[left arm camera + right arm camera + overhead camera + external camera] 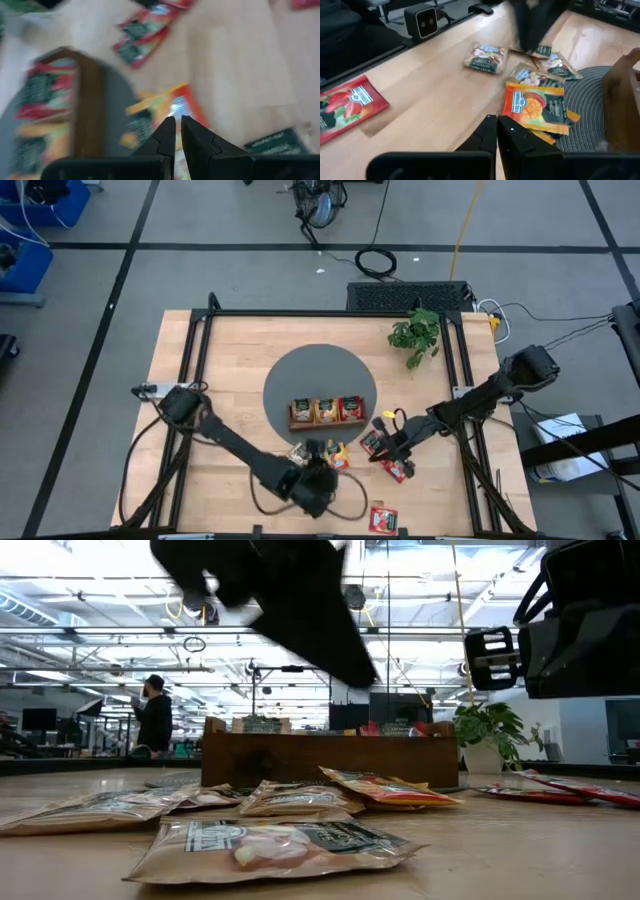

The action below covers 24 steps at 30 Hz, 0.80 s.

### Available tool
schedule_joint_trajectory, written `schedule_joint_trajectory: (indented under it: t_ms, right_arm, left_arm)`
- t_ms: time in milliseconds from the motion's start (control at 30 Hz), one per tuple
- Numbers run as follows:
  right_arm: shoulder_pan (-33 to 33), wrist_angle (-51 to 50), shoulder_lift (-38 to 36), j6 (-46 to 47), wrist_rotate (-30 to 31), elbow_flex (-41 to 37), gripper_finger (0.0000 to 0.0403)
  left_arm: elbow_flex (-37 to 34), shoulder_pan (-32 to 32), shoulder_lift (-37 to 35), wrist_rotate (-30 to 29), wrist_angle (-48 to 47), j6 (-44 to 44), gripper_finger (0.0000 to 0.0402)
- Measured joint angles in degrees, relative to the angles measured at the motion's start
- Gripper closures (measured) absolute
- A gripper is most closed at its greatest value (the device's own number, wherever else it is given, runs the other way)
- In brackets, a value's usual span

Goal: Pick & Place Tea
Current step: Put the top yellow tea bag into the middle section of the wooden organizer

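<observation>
Three compartments in one brown wooden tray point(300, 760), each stocked with upright tea packets point(325, 410). At least five more lying loose and flat in front of the tray (overlaps in the near cluster blur the exact count). Three of these red: two close together off the tray's right front corner point(385, 455), and one red packet point(350, 105) well apart from the tray by the table's edge. One orange packet point(535, 105) printed with a mango, half on the round grey mat point(300, 370) under the tray. One beige packet point(485, 57) farther out on the pale wood table point(230, 350). All thin, rectangular, glossy, slightly crumpled.

Two dark grippers. Left gripper point(178, 119) above the orange packet just before the tray, fingers drawn nearly together, gripping nothing. Right gripper point(497, 119) off the tray's right front corner, fingers pressed together, likewise empty.

One leafy potted plant point(415, 335) behind the tray, to the right.
</observation>
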Motion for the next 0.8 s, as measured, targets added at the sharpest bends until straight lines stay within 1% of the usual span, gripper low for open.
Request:
schedule_joint_trajectory:
  t_ms: [67,133,200,267,300,333,367,400,433,500,567,633,700,800]
  right_arm:
    - [0.0,0.89,0.93,-0.05,0.0,0.07,0.04]
    - [0.0,0.76,1.0,-0.05,-0.54,0.02,0.0402]
    - [0.0,1.19,0.99,0.52,-2.54,0.07,0.0402]
    - [0.1,1.99,0.99,1.26,-4.69,0.07,0.0402]
    - [0.41,2.69,0.99,1.51,-5.13,0.07,0.0402]
    - [0.77,3.08,0.99,1.62,-5.46,0.28,0.0402]
    - [1.14,2.67,1.24,1.4,-5.46,0.82,0.0402]
    - [1.66,2.25,1.8,0.95,-4.74,1.54,0.0402]
    - [2.25,1.69,2.32,0.3,-3.57,2.26,0.0402]
    - [3.39,1.44,3.93,-1.09,-1.33,3.92,0.0402]
    - [4.06,1.87,6.64,-2.31,0.7,6.31,0.0402]
    - [4.44,1.54,9.66,-3.56,2.85,8.3,0.0402]
    - [4.51,1.53,13.36,-4.93,4.73,10.74,0.0402]
    - [4.49,1.31,18.29,-6.32,10.5,14.01,0.0402]
  left_arm:
    - [-3.37,0.17,-4.19,-0.05,0.33,-1.56,0.0364]
    - [-8.3,-0.18,-9.26,0.05,2.15,-4.02,0.0364]
    - [-14.55,-0.77,-14.6,0.03,7.49,-7.19,0.0364]
    - [-21.99,-1.05,-19.03,-0.02,17.25,-11.79,0.0364]
    - [-25.91,-1.02,-20.37,0.17,23.55,-14.45,0.0364]
    - [-29.25,-0.53,-21.02,1.7,29.41,-16.91,0.0365]
    - [-32.07,0.14,-21.06,5.1,35.28,-18.9,0.0367]
    - [-34.11,0.7,-20.85,7.97,39.55,-20.06,0.0371]
    - [-35.23,1.1,-20.23,9.64,42.2,-20.9,0.0378]
    - [-35.21,1.37,-17.95,10.38,45.8,-22.93,0.0393]
    - [-34.26,0.89,-16.25,8.72,44.6,-23.69,0.0396]
    - [-31.27,0.77,-13.99,8.43,44.48,-24.51,0.0392]
    - [-29.22,0.87,-13.37,7.94,39.14,-25.14,0.0391]
    - [-26.57,1.15,-11.88,6.99,31.28,-28.79,0.039]
